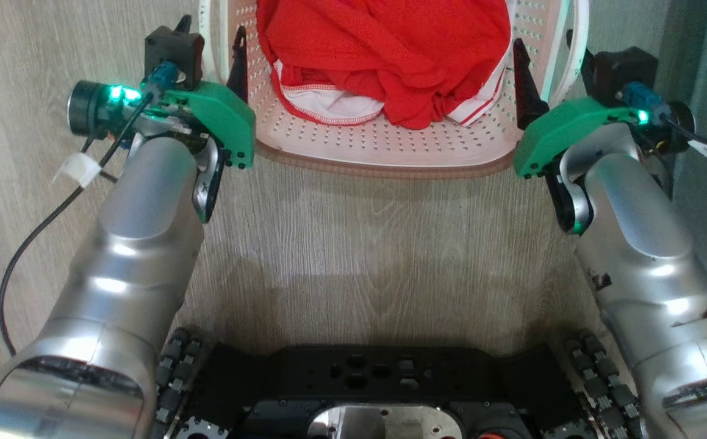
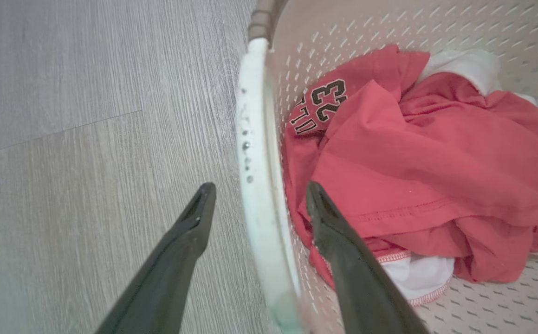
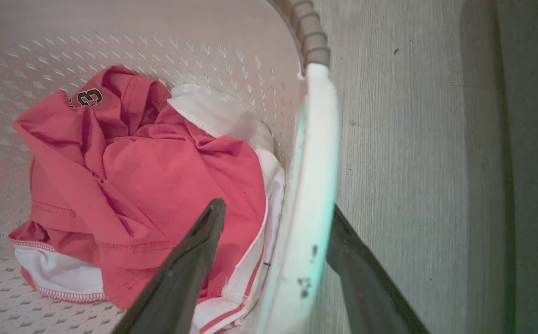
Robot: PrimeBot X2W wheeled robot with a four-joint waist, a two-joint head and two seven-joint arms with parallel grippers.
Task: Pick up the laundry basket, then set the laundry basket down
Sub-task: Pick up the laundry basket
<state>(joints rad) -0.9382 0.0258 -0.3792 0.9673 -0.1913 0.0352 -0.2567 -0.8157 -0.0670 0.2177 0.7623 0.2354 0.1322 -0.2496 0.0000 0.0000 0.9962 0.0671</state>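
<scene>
Laundry basket (image 1: 390,146) of perforated cream plastic holds crumpled red mesh jersey (image 1: 390,49).

Silver forearms (image 1: 146,201) w/ green wrist covers (image 1: 222,119), blk cable (image 1: 30,244), dark jaws.

The laundry basket (image 2: 389,28) was cream-white, dotted with perforations, its rim brown. The jersey (image 2: 436,162) was red with black, white-edged numerals; white cloth (image 2: 412,276) at its six o'clock bore red trim.

Home: plank floor (image 1: 353,256), laundry basket (image 1: 390,149)
</scene>
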